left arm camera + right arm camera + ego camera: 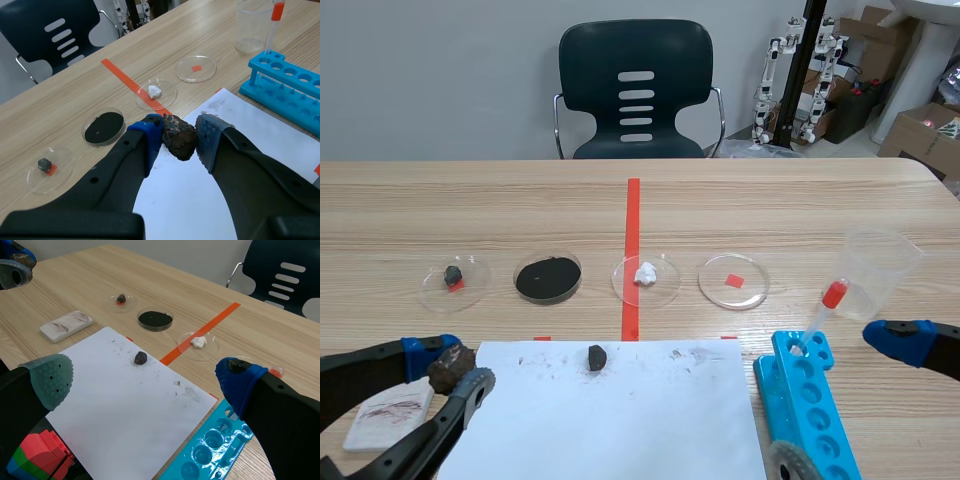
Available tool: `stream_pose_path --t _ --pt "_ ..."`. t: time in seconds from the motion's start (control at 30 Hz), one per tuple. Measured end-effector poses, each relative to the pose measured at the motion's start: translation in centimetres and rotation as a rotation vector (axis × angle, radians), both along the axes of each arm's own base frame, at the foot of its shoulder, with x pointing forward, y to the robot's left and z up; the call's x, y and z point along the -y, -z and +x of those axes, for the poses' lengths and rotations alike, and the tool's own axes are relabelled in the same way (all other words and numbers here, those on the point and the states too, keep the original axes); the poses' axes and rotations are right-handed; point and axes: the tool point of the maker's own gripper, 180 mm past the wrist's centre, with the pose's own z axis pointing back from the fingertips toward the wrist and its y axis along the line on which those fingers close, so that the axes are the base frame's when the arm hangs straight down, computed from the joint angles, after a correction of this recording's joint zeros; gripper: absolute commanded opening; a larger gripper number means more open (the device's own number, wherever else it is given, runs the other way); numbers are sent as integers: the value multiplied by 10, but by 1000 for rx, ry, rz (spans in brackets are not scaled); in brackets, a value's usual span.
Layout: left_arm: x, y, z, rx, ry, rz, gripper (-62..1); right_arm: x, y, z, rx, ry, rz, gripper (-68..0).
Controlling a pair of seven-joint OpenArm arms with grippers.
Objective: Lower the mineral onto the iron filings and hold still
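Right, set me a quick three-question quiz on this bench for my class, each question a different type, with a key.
1. True or false: the left hand is shut on the brown mineral.
2. Multiple choice: counting the row of dishes from the robot's left, the iron filings are in which? A first, B second, C fourth.
3. Short answer: what lies on the white paper?
Key: 1 true; 2 B; 3 a small dark stone.
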Motion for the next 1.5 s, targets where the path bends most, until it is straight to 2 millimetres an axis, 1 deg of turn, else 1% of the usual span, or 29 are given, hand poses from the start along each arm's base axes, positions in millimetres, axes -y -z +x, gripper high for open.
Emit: stream_pose_path --t 1.33,1.4,1.5 --pt "-1 1 0 -6 -5 3 -509 0 0 0 0 0 0 -84" --pt "-3 4 3 -19 -21 14 -509 0 0 0 0 0 0 -84" --pt "-10 15 17 -70 -80 49 -509 0 0 0 0 0 0 -84"
